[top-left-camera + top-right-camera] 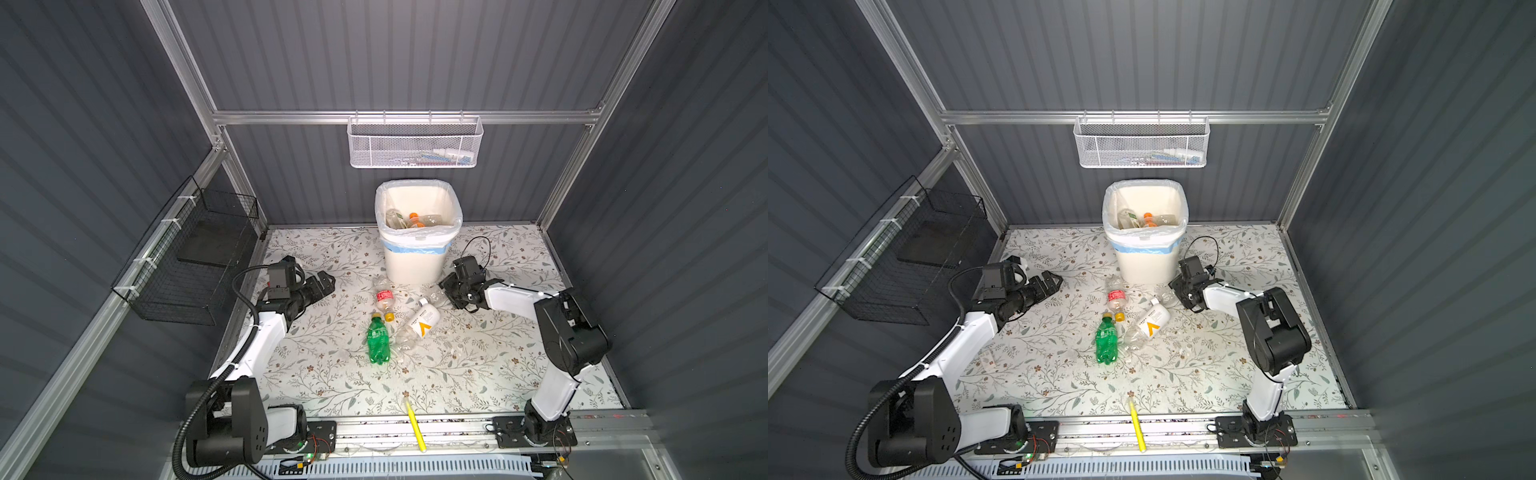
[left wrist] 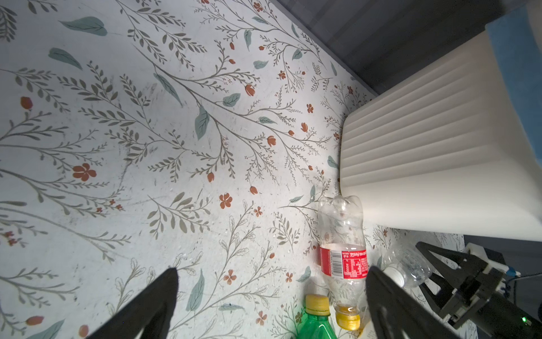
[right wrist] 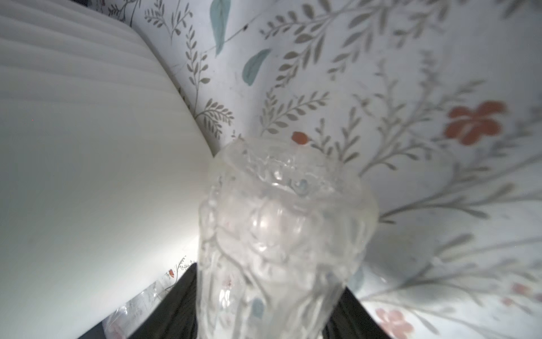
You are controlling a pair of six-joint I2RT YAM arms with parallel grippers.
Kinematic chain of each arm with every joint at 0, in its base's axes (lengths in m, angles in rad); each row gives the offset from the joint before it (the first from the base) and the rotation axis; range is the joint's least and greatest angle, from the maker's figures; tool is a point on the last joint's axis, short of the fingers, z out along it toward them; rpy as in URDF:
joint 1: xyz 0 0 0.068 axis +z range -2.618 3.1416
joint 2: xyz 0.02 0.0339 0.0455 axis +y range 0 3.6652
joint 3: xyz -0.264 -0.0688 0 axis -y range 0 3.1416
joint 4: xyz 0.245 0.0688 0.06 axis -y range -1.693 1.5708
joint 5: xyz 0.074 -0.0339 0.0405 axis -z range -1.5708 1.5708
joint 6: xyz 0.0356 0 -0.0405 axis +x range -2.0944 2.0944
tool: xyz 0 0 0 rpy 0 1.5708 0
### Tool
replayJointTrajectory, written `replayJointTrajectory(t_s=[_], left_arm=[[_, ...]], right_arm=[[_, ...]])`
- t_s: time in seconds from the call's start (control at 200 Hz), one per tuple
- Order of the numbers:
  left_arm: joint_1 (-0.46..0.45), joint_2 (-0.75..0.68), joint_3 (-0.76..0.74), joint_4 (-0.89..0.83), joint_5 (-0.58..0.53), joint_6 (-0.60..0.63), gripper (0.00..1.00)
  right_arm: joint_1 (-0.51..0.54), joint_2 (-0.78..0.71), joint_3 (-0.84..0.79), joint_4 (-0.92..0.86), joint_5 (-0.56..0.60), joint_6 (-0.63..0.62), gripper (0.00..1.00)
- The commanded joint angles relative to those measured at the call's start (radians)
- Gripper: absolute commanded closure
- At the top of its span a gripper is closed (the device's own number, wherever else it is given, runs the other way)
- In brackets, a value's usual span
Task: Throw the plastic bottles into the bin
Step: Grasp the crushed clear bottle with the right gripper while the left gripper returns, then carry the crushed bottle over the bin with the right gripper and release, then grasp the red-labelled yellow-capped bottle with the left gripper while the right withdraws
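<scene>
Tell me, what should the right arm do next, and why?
Probably lift straight up: the right gripper has its jaws against the clear bottle down beside the bin, whose rim stands well above it.

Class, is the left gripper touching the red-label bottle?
Apart. Both top views show bare table between the open left gripper and the red-label bottle.

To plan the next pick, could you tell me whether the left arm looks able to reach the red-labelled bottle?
Probably yes: the left gripper stands open beside the red-labelled bottle, only bare table between them; the right gripper, shut on a clear bottle, is on its far side.
</scene>
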Motion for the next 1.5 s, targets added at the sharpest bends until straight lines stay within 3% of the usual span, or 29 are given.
replayJointTrajectory(t_s=[0.0, 0.275, 0.415, 0.53, 0.63, 0.735, 0.801, 0.876, 0.916, 0.951, 1.031, 1.121, 1.256, 1.371, 1.496], left_arm=[[0.005, 0.013, -0.002, 0.018, 0.025, 0.015, 0.01], [0.005, 0.085, -0.009, 0.084, 0.108, 0.005, 0.01], [-0.018, 0.114, -0.014, 0.117, 0.133, 0.001, 0.03], [-0.061, 0.117, -0.020, 0.118, 0.124, 0.010, 0.03], [-0.115, 0.117, -0.029, 0.115, 0.104, 0.018, 0.03], [-0.177, 0.115, -0.044, 0.128, 0.081, 0.007, 0.03], [-0.199, 0.116, -0.063, 0.160, 0.081, -0.018, 0.03], [-0.218, 0.122, -0.078, 0.182, 0.049, -0.047, 0.02], [-0.224, 0.128, -0.080, 0.188, 0.048, -0.057, 0.01], [-0.229, 0.131, -0.075, 0.191, 0.048, -0.064, 0.01], [-0.236, 0.134, -0.063, 0.182, 0.047, -0.068, 0.00], [-0.238, 0.144, -0.049, 0.173, 0.036, -0.061, 0.01], [-0.242, 0.189, -0.023, 0.182, 0.049, -0.062, 0.01], [-0.273, 0.246, 0.020, 0.189, 0.043, -0.059, 0.01], [-0.327, 0.330, 0.089, 0.197, 0.026, -0.060, 0.00]], right_arm=[[-0.065, -0.098, -0.109, -0.031, 0.038, -0.021, 0.45], [-0.234, -0.481, -0.315, -0.221, 0.058, -0.184, 0.45], [-0.275, -0.625, -0.296, -0.358, 0.074, -0.304, 0.44], [-0.280, -0.640, -0.184, -0.476, 0.046, -0.417, 0.44], [-0.276, -0.609, 0.050, -0.568, 0.009, -0.496, 0.46], [-0.232, -0.508, 0.450, -0.607, -0.010, -0.537, 0.45], [-0.202, -0.385, 0.710, -0.600, -0.097, -0.510, 0.42], [-0.190, -0.195, 1.042, -0.601, -0.254, -0.426, 0.29], [-0.178, -0.090, 1.228, -0.664, -0.281, -0.419, 0.19], [-0.164, -0.016, 1.381, -0.740, -0.264, -0.435, 0.02], [-0.161, 0.079, 1.528, -0.811, -0.255, -0.455, 0.01], [-0.187, 0.050, 1.455, -0.793, -0.249, -0.458, 0.01], [-0.248, -0.150, 1.087, -0.581, -0.251, -0.417, 0.01], [-0.306, -0.285, 0.915, -0.552, -0.247, -0.420, 0.01], [-0.372, -0.446, 0.625, -0.496, -0.232, -0.428, 0.01]])
